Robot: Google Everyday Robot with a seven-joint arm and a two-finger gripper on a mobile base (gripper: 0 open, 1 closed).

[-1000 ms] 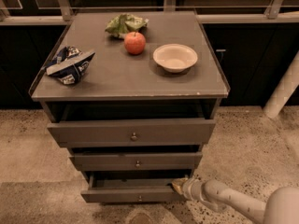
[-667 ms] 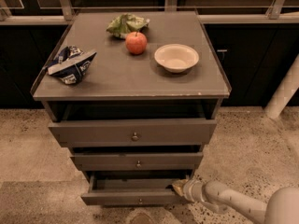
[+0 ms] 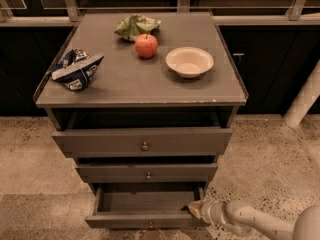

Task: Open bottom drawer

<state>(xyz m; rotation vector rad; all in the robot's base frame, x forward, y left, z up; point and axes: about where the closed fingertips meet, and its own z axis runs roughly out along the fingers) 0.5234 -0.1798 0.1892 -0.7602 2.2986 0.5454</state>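
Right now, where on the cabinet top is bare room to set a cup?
The cabinet top is bare along its front, between blue bag and bowl. Crowded at back: green bag, apple; bowl at right. The gripper sits at the bottom drawer's right front corner.

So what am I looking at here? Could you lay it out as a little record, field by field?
Furniture: grey-brown cabinet with three drawers
Bottom drawer: pulled out farthest, interior showing
Middle drawer: slightly out
Top drawer: slightly out
Gripper: low down, at the right front corner of the open drawer
Arm: pale, reaching in from the lower right
On top: red apple, pale bowl, blue snack bag, green bag
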